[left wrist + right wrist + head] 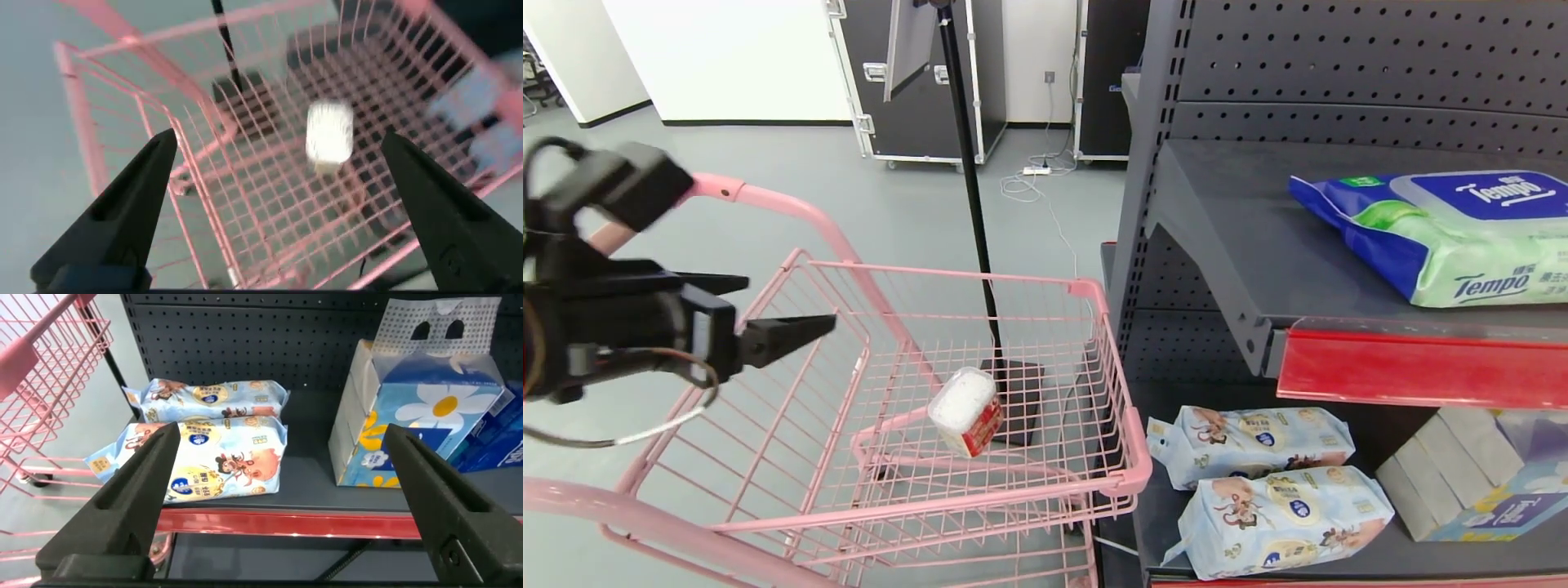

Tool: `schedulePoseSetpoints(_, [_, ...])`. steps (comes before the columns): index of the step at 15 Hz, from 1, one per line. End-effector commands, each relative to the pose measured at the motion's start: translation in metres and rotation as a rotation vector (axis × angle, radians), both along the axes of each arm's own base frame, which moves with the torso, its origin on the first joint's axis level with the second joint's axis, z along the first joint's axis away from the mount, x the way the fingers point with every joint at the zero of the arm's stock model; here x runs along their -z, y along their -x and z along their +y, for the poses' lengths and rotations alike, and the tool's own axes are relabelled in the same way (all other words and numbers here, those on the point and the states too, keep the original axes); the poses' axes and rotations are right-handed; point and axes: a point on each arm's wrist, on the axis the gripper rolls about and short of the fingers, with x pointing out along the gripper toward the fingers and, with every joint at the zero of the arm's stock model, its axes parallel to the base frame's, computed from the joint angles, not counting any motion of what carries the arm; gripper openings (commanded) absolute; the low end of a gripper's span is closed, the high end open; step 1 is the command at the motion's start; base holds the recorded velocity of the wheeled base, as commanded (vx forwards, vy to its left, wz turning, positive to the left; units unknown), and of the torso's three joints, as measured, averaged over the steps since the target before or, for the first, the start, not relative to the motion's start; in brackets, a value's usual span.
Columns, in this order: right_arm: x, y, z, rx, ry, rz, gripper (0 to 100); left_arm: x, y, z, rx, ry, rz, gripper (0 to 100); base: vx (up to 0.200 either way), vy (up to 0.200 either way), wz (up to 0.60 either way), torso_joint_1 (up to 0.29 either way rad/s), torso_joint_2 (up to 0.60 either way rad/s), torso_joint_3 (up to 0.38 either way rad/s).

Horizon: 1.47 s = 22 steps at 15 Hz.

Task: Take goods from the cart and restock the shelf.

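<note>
A small white tub with a red label (966,411) lies on its side on the floor of the pink wire cart (1094,287). My left gripper (768,310) hangs open above the cart's left rim, well apart from the tub. In the left wrist view the tub (329,135) lies below, between the spread fingers of the left gripper (278,137). My right gripper (280,431) stands open and holds nothing, facing the lower shelf, where two light-blue soft packs (221,461) lie one behind the other.
The grey shelf unit (1225,237) stands right of the cart. A blue-green wipes pack (1445,233) lies on its upper board. Below are two light-blue packs (1258,445) and tissue boxes (1470,482). A black pole (970,188) stands behind the cart.
</note>
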Motion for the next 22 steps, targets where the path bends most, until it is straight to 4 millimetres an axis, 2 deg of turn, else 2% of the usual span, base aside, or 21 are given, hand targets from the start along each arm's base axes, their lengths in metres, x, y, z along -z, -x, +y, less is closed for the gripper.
schedulePoseSetpoints(1, [0.000, 0.000, 0.000, 0.000, -0.001, 0.001, 100, 0.051, -0.072, -0.025, 0.097, -0.154, 0.273, 100, 0.000, 0.000, 0.00, 0.000, 0.00, 0.000])
schedulePoseSetpoints(4, [0.000, 0.000, 0.000, 0.002, -0.001, 0.001, 100, 0.070, -0.095, -0.034, 0.113, -0.173, 0.342, 100, 0.000, 0.000, 0.00, 0.000, 0.00, 0.000])
schedulePoseSetpoints(6, [0.000, 0.000, 0.000, 0.000, -0.001, 0.001, 100, 0.080, -0.101, -0.042, 0.132, -0.183, 0.370, 100, 0.000, 0.000, 0.00, 0.000, 0.00, 0.000])
schedulePoseSetpoints(10, [0.000, 0.000, 0.000, 0.000, -0.001, 0.001, 100, 0.095, -0.106, -0.058, 0.172, -0.200, 0.412, 100, 0.000, 0.000, 0.00, 0.000, 0.00, 0.000])
schedulePoseSetpoints(16, [0.000, 0.000, 0.000, 0.002, -0.002, 0.001, 100, 0.103, -0.102, -0.081, 0.239, -0.212, 0.435, 100, 0.000, 0.000, 0.00, 0.000, 0.00, 0.000])
schedulePoseSetpoints(22, [0.000, 0.000, 0.000, 0.002, -0.002, 0.001, 100, 0.114, -0.111, -0.105, 0.240, -0.181, 0.474, 100, 0.000, 0.000, 0.00, 0.000, 0.00, 0.000])
